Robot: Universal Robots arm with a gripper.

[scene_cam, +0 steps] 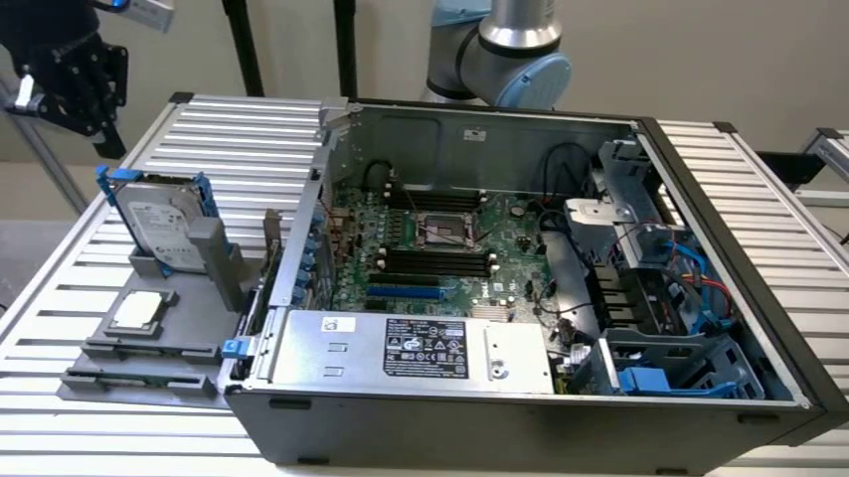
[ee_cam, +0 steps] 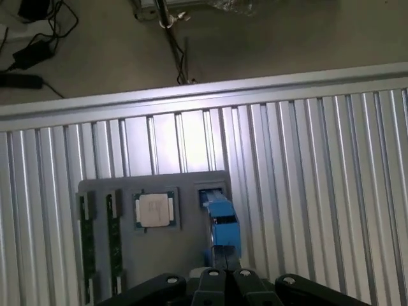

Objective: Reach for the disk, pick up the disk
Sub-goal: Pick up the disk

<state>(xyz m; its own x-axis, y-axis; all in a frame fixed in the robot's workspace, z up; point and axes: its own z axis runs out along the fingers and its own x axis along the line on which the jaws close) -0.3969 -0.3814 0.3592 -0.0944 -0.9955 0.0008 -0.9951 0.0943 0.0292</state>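
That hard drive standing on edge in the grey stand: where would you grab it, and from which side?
Probably by its upper edge, from straight above. The disk stands upright with its lower part sunk in the grey stand, so only the top, framed by the blue bracket, is free. Pinch its two broad flat faces.

Pincer (ee_cam: 227, 277) over blue-framed disk (ee_cam: 222, 223)

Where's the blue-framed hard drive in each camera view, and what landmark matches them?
Exterior view: the flat silver-grey metal disk in its bright blue plastic bracket stands upright in a grey holder at the exterior view's left, outside the computer case.
Wrist view: the disk shows edge-on from above in that holder.
Shared landmark: the small square silver chip lying beside the disk on the holder.
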